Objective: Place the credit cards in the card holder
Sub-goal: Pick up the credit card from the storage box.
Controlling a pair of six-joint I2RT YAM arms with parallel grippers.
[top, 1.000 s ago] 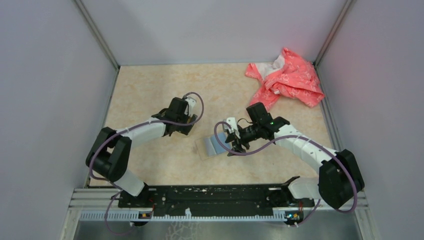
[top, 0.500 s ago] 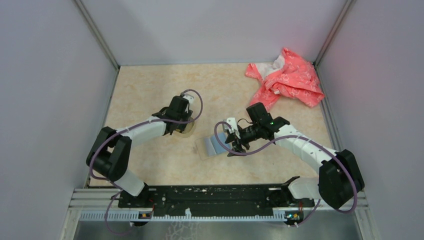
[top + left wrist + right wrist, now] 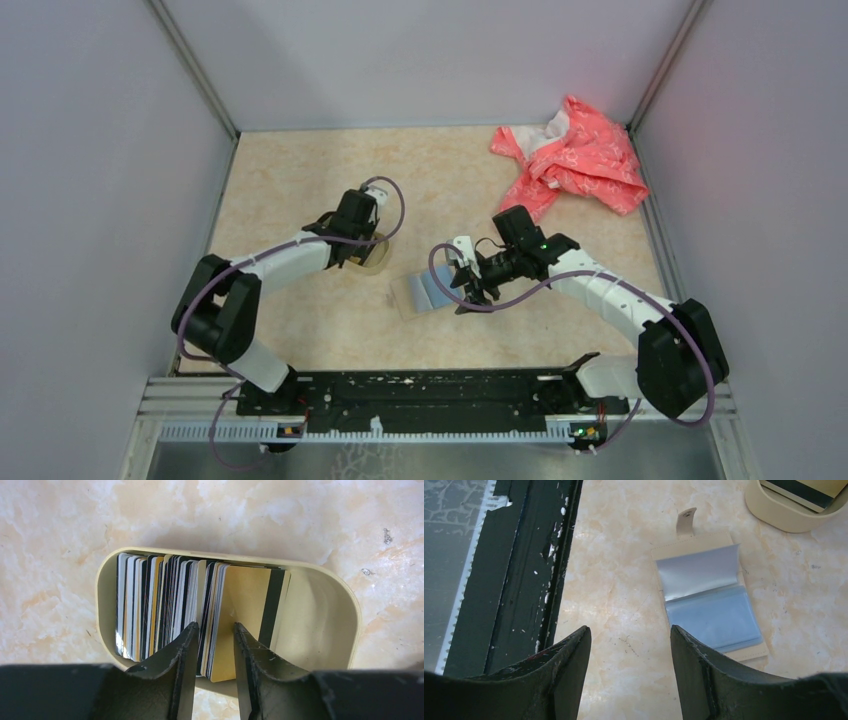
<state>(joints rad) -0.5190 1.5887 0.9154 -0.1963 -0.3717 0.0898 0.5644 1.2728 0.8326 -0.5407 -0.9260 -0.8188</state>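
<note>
- Left gripper [image 3: 214, 627] first: your two fingers stand close together, one on each side of a thin bunch of the credit cards [image 3: 165, 605]. These views do not show whether they already press on that bunch.
- Those cards stand on edge, packed side by side in the oval dish [image 3: 320, 615]. Only their top edges offer a hold, which is likely why you come at them from above.
- At the right end of the pack, a yellow card with a dark stripe leans toward the empty part of the dish.
- Between the two arms, just right of the dish, the card holder [image 3: 709, 605] lies flat and unfolded on the table [image 3: 624, 540]. Its clear sleeves face up, so I judge a pocket mouth can be reached.
- Your right gripper [image 3: 630, 630] is partly open and empty. It hangs well above the table at the right edge of the holder, probably ready to steady it.
- Your left arm reaches toward the far side with its wrist tipped down over the dish.
- Your right arm folds in toward the left, elbow out at the right, fingers aimed at the holder.
</note>
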